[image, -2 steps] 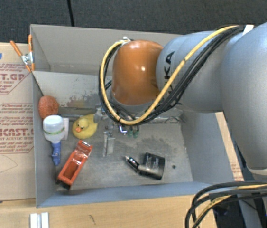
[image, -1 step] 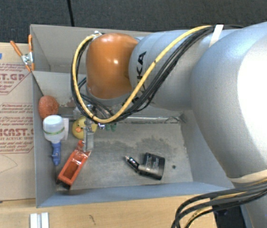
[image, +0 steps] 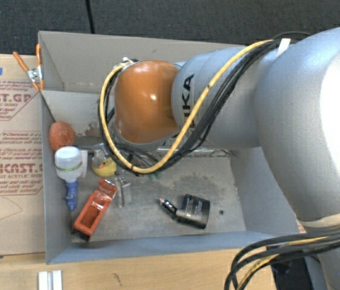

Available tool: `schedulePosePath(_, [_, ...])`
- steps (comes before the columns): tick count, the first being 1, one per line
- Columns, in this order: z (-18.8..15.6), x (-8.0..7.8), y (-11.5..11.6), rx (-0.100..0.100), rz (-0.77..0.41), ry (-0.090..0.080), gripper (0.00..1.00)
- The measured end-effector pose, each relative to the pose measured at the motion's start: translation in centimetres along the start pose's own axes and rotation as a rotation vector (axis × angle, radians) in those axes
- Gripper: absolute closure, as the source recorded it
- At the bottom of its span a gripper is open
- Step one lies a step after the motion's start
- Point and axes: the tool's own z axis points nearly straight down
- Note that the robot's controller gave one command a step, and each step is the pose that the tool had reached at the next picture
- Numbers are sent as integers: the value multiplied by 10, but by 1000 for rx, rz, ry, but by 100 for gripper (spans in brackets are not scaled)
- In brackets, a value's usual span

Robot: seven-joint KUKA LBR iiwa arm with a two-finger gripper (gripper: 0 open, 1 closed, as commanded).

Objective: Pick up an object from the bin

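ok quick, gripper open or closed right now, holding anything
Gripper: cannot be told; the arm's orange cover hides most of it. It sits low beside the orange-red tool and a small yellow thing.

Single close overhead view, slightly oblique, onto the bin [image: 145, 246]

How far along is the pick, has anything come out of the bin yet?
Reach looks done: the arm is inside the bin, above its left half. Nothing is seen lifted; the orange box, yellow piece and black gadget lie on the floor. Grasping and lifting remain.
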Motion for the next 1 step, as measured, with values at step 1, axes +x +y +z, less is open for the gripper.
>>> schedulePosePath(1, [63, 27, 31, 1, -187, -3, 0])
